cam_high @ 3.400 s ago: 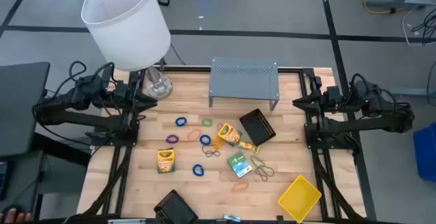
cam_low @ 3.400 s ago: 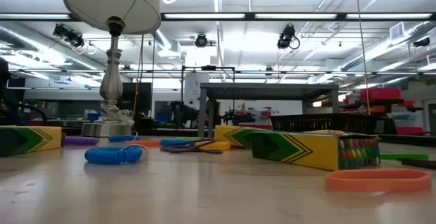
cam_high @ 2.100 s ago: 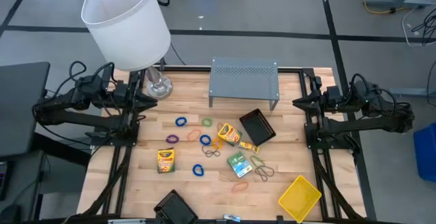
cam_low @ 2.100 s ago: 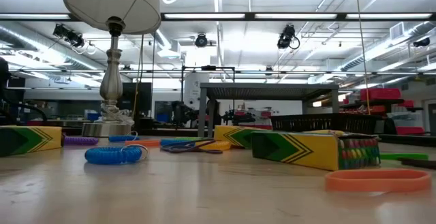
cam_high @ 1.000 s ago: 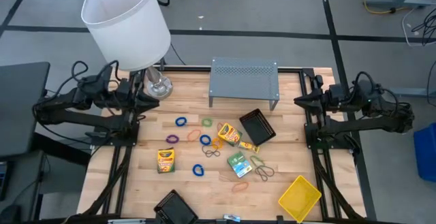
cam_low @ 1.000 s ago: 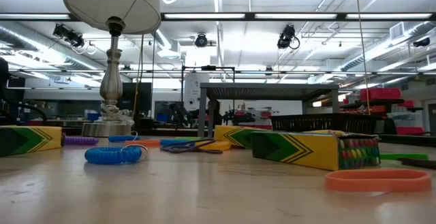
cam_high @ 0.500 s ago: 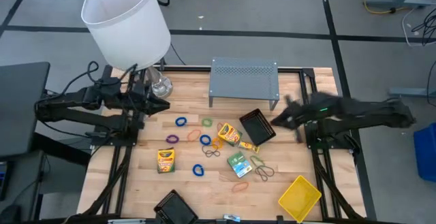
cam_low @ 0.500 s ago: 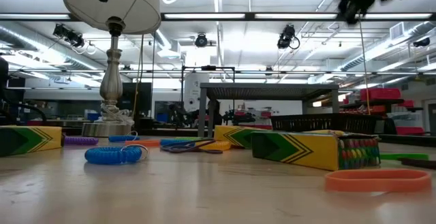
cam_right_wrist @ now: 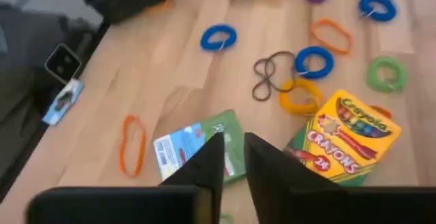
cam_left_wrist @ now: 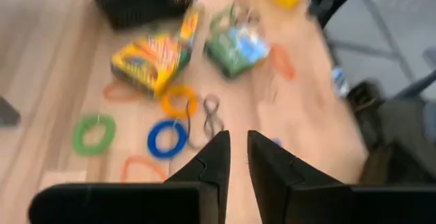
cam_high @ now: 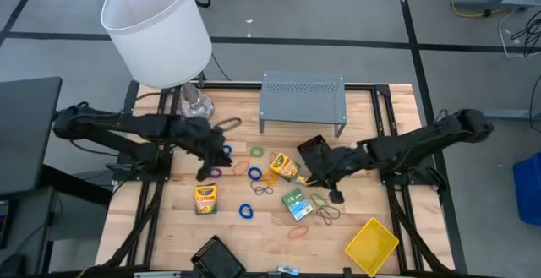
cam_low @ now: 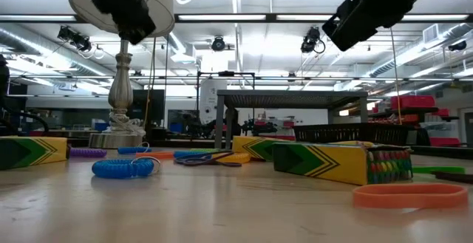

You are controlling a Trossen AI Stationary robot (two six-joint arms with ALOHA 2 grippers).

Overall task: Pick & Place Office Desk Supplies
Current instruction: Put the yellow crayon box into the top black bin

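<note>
Office supplies lie loose mid-table: a yellow crayon box [cam_high: 206,198], a second one [cam_high: 285,166], a green box [cam_high: 296,203], a black mesh tray [cam_high: 319,155] and a yellow tray [cam_high: 372,244]. Among them lie blue [cam_high: 224,151], green [cam_high: 256,151], purple [cam_high: 214,172] and orange [cam_high: 296,231] bands. My left gripper [cam_high: 205,170] hangs shut above the purple band. My right gripper [cam_high: 317,177] hangs shut beside the mesh tray's near edge, over the green box [cam_right_wrist: 197,149]. Neither holds anything.
A grey perforated shelf [cam_high: 303,100] stands at the far edge. A white-shaded lamp [cam_high: 157,26] stands at the far left corner, its base [cam_high: 194,105] close behind my left arm. Another black tray [cam_high: 217,257] sits at the near edge.
Both arms have swung in from the table's sides over the middle. My left gripper has moved toward the right and near edges, above the purple band. My right gripper has moved toward the left and near edges, past the mesh tray. No object has moved.
</note>
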